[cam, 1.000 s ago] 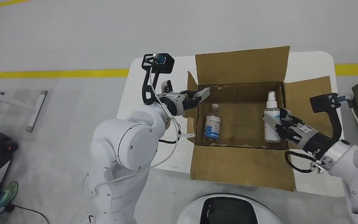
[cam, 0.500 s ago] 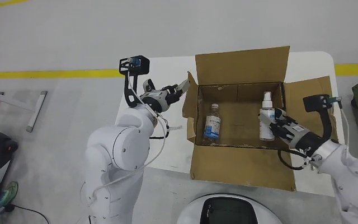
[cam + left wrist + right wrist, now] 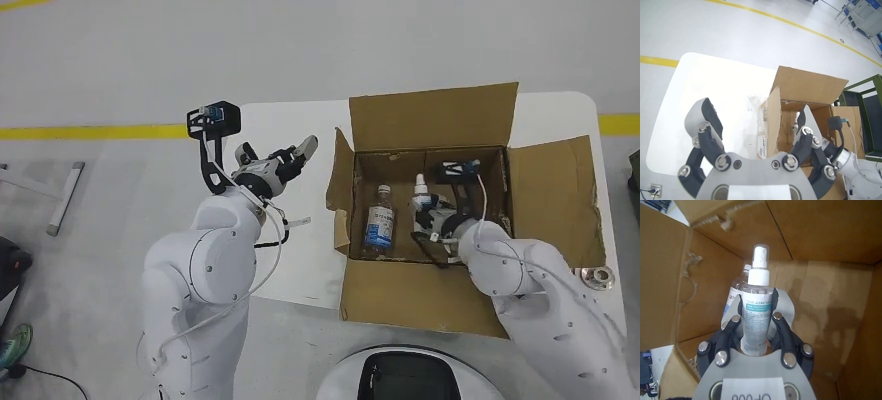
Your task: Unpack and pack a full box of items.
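Fingers (image 3: 774, 301) of the right gripper (image 3: 757, 302) are clamped on both sides of the spray bottle (image 3: 758, 275), gripping its labelled body. The bottle's base is hidden behind the gripper's palm plate. In the top view this bottle sits just right of the frame's centre, inside the cardboard box (image 3: 432, 118). Only its white nozzle is clear of the gripper and arm there, so whether it touches the box floor cannot be told. A second bottle (image 3: 379, 222) lies on the box floor just to its left; the right wrist view shows it half hidden behind the spray bottle. The left gripper (image 3: 755, 107) hangs spread wide and empty over the white table (image 3: 290, 120), left of the box in the top view. One of its fingers covers part of the box's inside in the left wrist view.
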{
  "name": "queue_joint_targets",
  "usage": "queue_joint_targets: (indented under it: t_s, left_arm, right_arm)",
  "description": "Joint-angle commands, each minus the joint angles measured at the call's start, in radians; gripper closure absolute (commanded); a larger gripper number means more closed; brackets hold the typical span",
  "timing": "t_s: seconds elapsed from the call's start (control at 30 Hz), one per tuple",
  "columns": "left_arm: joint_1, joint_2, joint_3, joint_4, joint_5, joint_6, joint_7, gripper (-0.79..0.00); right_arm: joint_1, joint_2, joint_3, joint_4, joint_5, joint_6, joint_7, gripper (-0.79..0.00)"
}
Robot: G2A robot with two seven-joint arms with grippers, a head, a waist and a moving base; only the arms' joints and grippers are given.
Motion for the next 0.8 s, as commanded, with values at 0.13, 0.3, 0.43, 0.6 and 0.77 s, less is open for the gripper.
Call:
queue_joint_targets:
  t_s: [0.13, 0.3, 0.43, 0.6, 0.77]
  left_arm:
    - [0.000, 0.000, 0.000, 0.000, 0.000, 0.000, 0.000, -0.785]
    - [0.000, 0.000, 0.000, 0.000, 0.000, 0.000, 0.000, -0.785]
    - [0.000, 0.000, 0.000, 0.000, 0.000, 0.000, 0.000, -0.785]
    - [0.000, 0.000, 0.000, 0.000, 0.000, 0.000, 0.000, -0.785]
    - [0.000, 0.000, 0.000, 0.000, 0.000, 0.000, 0.000, -0.785]
  right_arm:
    - [0.091, -0.013, -0.066, 0.068, -0.018, 0.047, 0.053, -0.785]
    - [0.081, -0.013, -0.050, 0.050, -0.005, 0.041, 0.065, -0.785]
    - [0.046, -0.006, -0.007, -0.005, 0.017, 0.011, 0.070, -0.785]
    - [-0.041, 0.008, 0.120, -0.201, 0.058, -0.040, 0.037, -0.385]
    - [-0.205, 0.030, 0.407, -0.447, 0.079, -0.101, 0.026, -0.058]
